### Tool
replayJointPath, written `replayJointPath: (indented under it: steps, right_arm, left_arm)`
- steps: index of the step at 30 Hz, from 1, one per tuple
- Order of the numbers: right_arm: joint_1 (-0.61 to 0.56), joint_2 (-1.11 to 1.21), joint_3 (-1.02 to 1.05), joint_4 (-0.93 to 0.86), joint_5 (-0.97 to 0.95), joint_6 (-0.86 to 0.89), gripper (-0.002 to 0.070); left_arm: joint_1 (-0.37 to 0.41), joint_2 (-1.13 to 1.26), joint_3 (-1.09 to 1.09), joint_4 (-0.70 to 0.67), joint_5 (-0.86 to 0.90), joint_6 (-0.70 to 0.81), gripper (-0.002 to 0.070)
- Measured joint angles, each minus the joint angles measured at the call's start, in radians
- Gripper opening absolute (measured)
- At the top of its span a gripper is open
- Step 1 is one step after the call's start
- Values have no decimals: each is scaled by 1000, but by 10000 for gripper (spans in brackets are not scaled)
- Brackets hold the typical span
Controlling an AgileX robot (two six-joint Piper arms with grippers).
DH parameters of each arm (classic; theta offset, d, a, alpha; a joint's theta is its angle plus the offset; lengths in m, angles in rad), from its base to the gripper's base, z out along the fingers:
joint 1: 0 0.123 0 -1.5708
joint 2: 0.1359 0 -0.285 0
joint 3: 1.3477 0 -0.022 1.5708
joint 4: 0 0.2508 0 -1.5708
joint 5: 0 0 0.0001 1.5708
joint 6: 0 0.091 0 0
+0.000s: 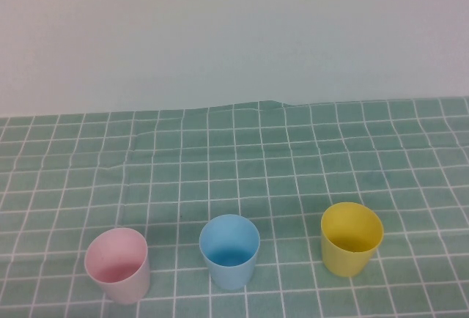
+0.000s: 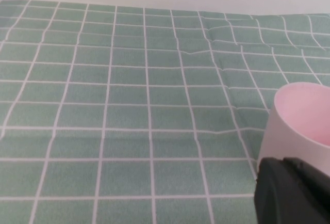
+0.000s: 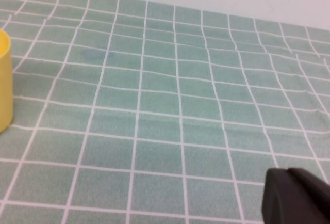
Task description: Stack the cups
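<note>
Three upright, empty cups stand apart in a row near the front of the table in the high view: a pale pink cup [image 1: 117,265] on the left, a light blue cup [image 1: 229,250] in the middle and a yellow cup [image 1: 352,239] on the right. Neither arm shows in the high view. In the left wrist view a dark part of my left gripper [image 2: 294,190] sits low, close in front of the pink cup [image 2: 301,121]. In the right wrist view a dark part of my right gripper [image 3: 296,195] sits low over the cloth, well apart from the yellow cup [image 3: 4,79].
A green cloth with a white grid [image 1: 234,157] covers the table. It has a raised crease [image 1: 271,104] at its far edge. A plain white wall [image 1: 220,32] stands behind it.
</note>
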Motion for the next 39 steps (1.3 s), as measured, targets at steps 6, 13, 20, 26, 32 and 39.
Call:
replayJointPath:
  steps: [6,13,20,26,32,39]
  right_arm:
    - [0,0,0,0,0,0,-1]
    - [0,0,0,0,0,0,-1]
    - [0,0,0,0,0,0,-1]
    - [0,0,0,0,0,0,-1]
    - [0,0,0,0,0,0,-1]
    - [0,0,0,0,0,0,-1]
  left_arm:
    - [0,0,0,0,0,0,-1]
    - [0,0,0,0,0,0,-1]
    - [0,0,0,-30,2,0,-1]
    - [0,0,0,-30,2,0,-1]
    - [0,0,0,-30,2,0,-1]
    - [0,0,0,-30,2,0,-1]
